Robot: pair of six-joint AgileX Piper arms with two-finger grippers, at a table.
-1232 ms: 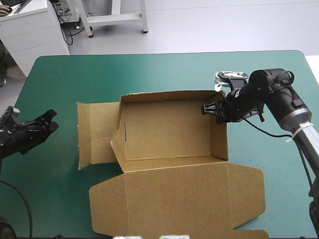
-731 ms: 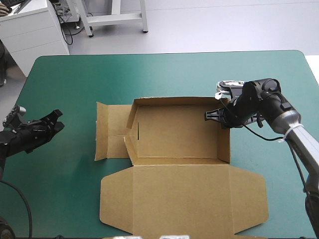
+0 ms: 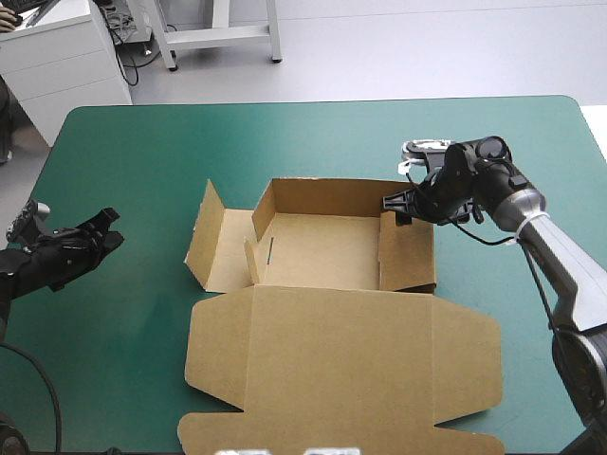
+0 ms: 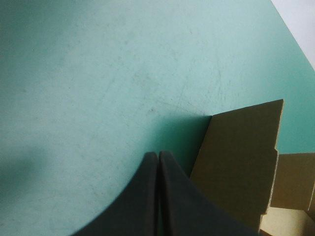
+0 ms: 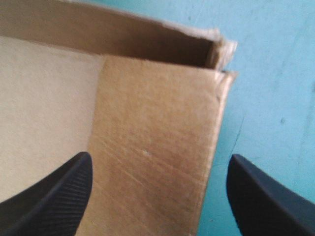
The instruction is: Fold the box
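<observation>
Box (image 3: 322, 251): brown, near the middle of the table, on the teal-green cover (image 3: 142, 152). State: an open tray.
- Far wall (image 3: 332, 197) upright.
- Right wall (image 3: 410, 251) upright, meeting the far wall at the far right corner.
- Left end not tucked: side flap (image 3: 213, 251) splayed outward, tilted, its outer edge off the cover. A small tab (image 3: 251, 261) stands at the tray's left inner edge.
- Lid (image 3: 341, 360) flat on the cover, reaching toward the near edge of the table.

Right gripper (image 3: 394, 206): at the far right corner of the box, at the top of the right wall. In the right wrist view, the gripper (image 5: 160, 158) has its 2 black fingers wide apart. The wall panel (image 5: 152, 123) lies between them, with the tray floor (image 5: 44, 108) to one side and bare cover (image 5: 275, 73) to the other. Neither finger visibly touches the board.

Left gripper (image 3: 109, 239): over the cover near the left edge of the table, well apart from the box, pointed toward it. In the left wrist view, the gripper (image 4: 158, 157) has its 2 fingers pressed together into 1 pointed arch, with nothing between them. The splayed flap (image 4: 241, 157) is ahead and off to one side, casting a shadow on the cover.
</observation>
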